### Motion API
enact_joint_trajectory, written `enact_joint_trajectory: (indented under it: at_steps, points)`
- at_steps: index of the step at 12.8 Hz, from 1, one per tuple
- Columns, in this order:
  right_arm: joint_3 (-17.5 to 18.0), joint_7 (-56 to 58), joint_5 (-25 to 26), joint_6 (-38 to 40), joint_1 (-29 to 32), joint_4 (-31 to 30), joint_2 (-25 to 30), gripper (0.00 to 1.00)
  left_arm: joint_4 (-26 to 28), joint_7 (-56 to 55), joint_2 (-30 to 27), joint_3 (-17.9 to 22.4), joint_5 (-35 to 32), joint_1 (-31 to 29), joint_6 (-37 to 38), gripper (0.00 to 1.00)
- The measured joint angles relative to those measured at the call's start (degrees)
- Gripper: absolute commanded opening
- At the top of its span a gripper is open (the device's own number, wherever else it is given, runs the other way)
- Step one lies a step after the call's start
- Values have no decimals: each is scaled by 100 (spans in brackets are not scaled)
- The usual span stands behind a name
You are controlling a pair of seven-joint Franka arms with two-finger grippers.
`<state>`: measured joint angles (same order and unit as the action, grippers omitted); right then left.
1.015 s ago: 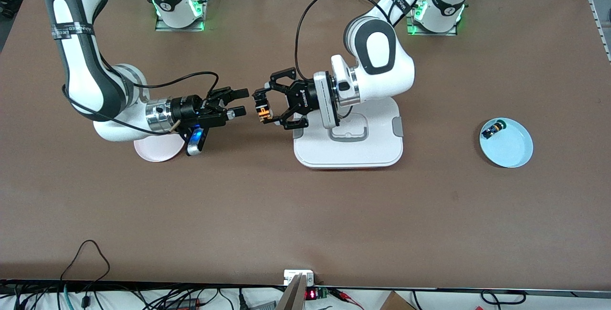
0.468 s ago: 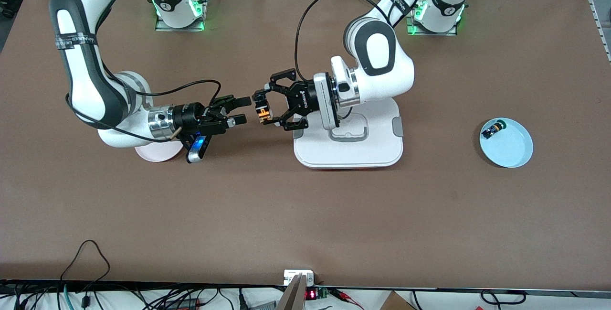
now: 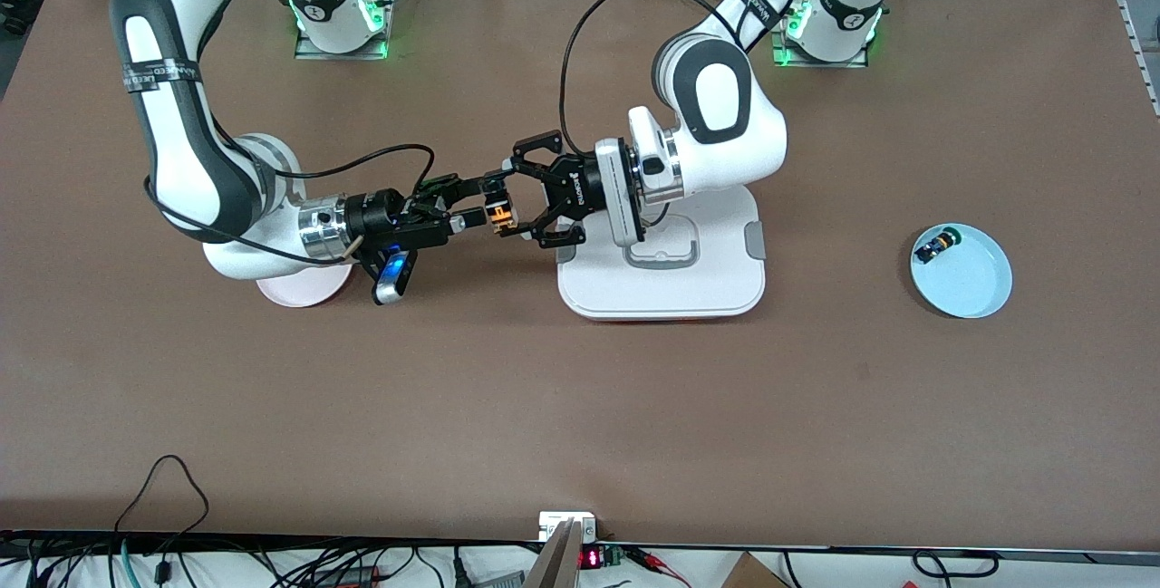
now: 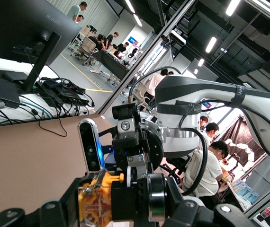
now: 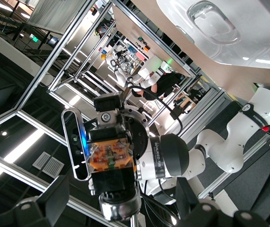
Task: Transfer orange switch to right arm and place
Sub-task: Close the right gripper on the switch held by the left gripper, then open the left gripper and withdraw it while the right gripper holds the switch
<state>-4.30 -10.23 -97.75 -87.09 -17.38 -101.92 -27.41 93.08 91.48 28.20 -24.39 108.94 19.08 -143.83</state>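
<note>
Now mid-handover, above the bare worktop well in from both ends and closer to the base edge than to the camera edge. Orange switch [image 3: 495, 216] up in the air, clamped crosswise in the left gripper [image 3: 499, 206], orange face turned toward the right arm. Right gripper [image 3: 473, 203] has slid in from the right arm's end over the last second: a clear gap before, now fingers spread and straddling the switch, tips level with the black body. In the right wrist view, own fingers [image 5: 54, 196] apart on either side of the switch [image 5: 111, 158], no contact visible. Left arm has not shifted in that time, just presenting.

Meaning for the task: approach looks finished, transfer itself not yet done. Likely next: close right fingers on the body, then release by the left; letting go too soon would probably drop the part.

Also on the worktop: white lidded box [image 3: 662, 284] under the left wrist, pink plate [image 3: 299, 291] under the right forearm, blue plate [image 3: 979, 284] with a black-and-blue part [image 3: 933, 246] toward the left arm's end.
</note>
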Motion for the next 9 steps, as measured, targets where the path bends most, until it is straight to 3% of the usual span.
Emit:
enact_joint_trajectory:
  at_steps: [9]
  points:
    - [3, 5, -129, 0, -112, 17, -84, 100, -4, 0, 0, 7, 0, 0, 0, 2]
